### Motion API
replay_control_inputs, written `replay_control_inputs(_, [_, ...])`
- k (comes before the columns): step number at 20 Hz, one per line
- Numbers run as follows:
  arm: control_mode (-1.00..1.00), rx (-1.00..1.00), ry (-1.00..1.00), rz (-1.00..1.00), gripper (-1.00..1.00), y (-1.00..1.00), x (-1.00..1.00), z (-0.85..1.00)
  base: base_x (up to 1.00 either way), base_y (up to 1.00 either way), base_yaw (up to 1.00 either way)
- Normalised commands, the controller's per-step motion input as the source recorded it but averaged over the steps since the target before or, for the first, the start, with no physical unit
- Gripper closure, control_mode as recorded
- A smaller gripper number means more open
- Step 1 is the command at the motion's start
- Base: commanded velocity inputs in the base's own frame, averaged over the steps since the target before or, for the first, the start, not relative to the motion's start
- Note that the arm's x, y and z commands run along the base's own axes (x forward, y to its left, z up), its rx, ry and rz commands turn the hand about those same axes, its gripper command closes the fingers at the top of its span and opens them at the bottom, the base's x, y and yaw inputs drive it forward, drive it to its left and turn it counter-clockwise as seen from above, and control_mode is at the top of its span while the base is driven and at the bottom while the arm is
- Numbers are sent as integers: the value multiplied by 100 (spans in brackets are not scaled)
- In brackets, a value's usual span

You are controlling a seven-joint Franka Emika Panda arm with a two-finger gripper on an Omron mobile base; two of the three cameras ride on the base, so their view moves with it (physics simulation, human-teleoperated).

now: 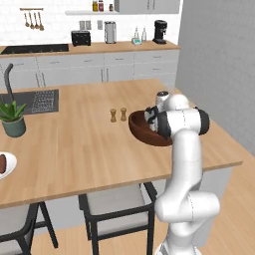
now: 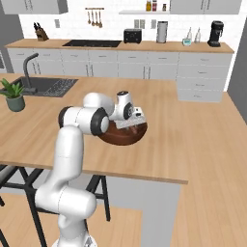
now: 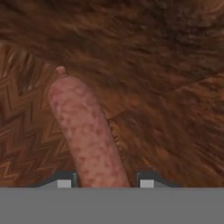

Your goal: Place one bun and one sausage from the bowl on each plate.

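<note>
A pink, speckled sausage [image 3: 87, 131] lies on the floor of the dark wooden bowl [image 3: 153, 65] and runs up from between my fingertips. My gripper [image 3: 105, 181] is down inside the bowl, its two tips open on either side of the sausage. In the base views the hand [image 1: 153, 118] dips into the bowl [image 1: 142, 133] near the counter's right front, and the hand [image 2: 129, 117] hides what is in the bowl [image 2: 123, 139]. A white plate [image 1: 9, 167] shows at the left edge with a dark red-brown piece [image 1: 2, 163] on it. No bun is in sight.
Two small wooden shakers [image 1: 118, 115] stand just left of the bowl. A potted plant [image 1: 12, 119] and a sink [image 1: 35, 99] are at the counter's left. Stools [image 1: 117, 206] stand under the front edge. The counter's edge runs close behind the bowl on my side.
</note>
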Motion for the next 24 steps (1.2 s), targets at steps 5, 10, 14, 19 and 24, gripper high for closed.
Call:
replay_control_inputs(5, [-100,5,5,-11,100,-33,-50,-22,0,0,0])
replay_control_inputs(10, [-100,8,-21,10,100,-3,-100,100,0,0,0])
replay_control_inputs(14, [-100,0,-11,18,100,11,-100,100,0,0,0])
replay_control_inputs(19, [-100,0,-7,15,100,29,-100,89,0,0,0])
replay_control_inputs(24, [-100,-10,9,16,100,62,-100,64,0,0,0])
